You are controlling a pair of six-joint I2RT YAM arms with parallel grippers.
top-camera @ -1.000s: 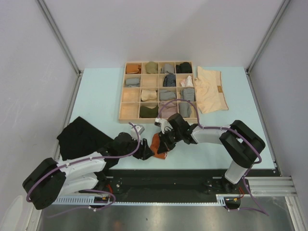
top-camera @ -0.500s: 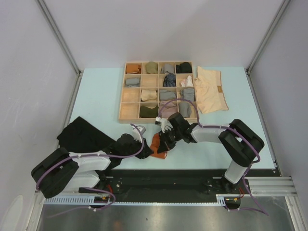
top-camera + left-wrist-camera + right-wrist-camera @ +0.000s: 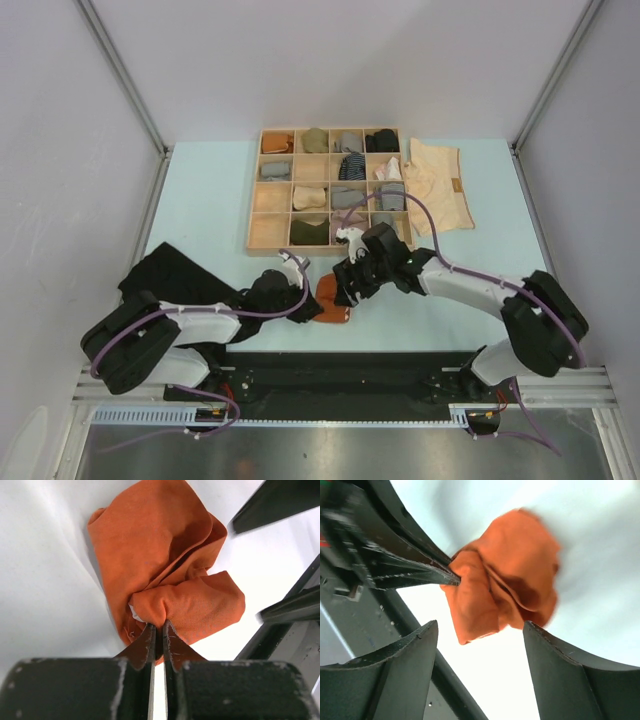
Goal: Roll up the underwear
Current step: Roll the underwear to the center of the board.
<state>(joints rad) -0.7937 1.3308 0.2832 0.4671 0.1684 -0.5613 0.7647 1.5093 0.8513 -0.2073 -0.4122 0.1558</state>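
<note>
Now the left claw point(image 3: 157, 630) pinches a fold of the rust-orange underwear point(image 3: 331, 299), bunched low centre on the bench point(image 3: 210, 200); the right claw point(image 3: 480, 625) gapes over it. Better a snug, even roll.

1. A robot lab test cell: plain white panel walls point(image 3: 330, 60) and grey aluminium frame posts point(image 3: 125, 75) enclose a pale blue tabletop point(image 3: 210, 190).
2. Beyond the right pincer point(image 3: 345, 292) sits a light wooden tray of square compartments point(image 3: 270, 228); at the near edge of the table, a black metal mounting rail point(image 3: 340, 372) carries both arms.
</note>
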